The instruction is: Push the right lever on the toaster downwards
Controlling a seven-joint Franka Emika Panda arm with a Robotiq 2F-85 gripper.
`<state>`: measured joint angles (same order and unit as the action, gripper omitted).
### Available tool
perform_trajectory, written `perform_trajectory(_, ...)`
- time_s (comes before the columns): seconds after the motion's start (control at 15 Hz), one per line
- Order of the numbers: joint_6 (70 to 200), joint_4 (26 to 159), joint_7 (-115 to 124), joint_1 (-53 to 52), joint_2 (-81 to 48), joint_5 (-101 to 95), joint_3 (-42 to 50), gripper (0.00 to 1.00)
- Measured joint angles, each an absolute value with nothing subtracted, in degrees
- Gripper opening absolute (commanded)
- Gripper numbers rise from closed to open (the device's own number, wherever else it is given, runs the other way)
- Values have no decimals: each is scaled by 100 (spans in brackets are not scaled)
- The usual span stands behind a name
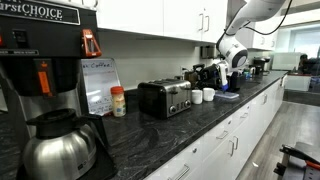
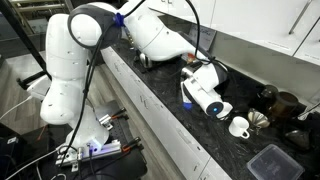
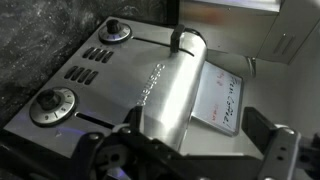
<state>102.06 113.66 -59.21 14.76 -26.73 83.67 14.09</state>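
Observation:
The toaster (image 1: 165,97) is a low black box with a brushed-steel face, standing mid-counter. In the wrist view it fills the left and middle (image 3: 120,80), showing two round knobs, button rows and two lever slots, one beside each knob. I cannot tell which lever is the right one. My gripper (image 3: 190,150) is open and empty, with its dark fingers at the bottom edge and the toaster well ahead of them. In an exterior view the gripper (image 1: 213,72) hangs above the counter, beyond the toaster and apart from it. I cannot make out the toaster in the exterior view that shows the arm's white wrist (image 2: 200,92).
Two white cups (image 1: 202,95) sit beside the toaster and a clear plastic tray (image 1: 228,95) farther off. A white handwritten sign (image 1: 100,85) leans behind the toaster and also shows in the wrist view (image 3: 225,100). A tall coffee machine (image 1: 40,60) and steel pot (image 1: 58,145) stand near the camera. The clear tray lies on the counter.

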Motion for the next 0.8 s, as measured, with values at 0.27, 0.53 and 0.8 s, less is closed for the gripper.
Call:
perform_trajectory(0.27,10203,11072,-5927,1478,-2881,8368,1393,100)
perform_trajectory(0.53,10201,10842,-5927,1486,-3031,8372,1387,100)
perform_trajectory(0.8,10198,10782,-5927,1492,-3136,8372,1387,100)
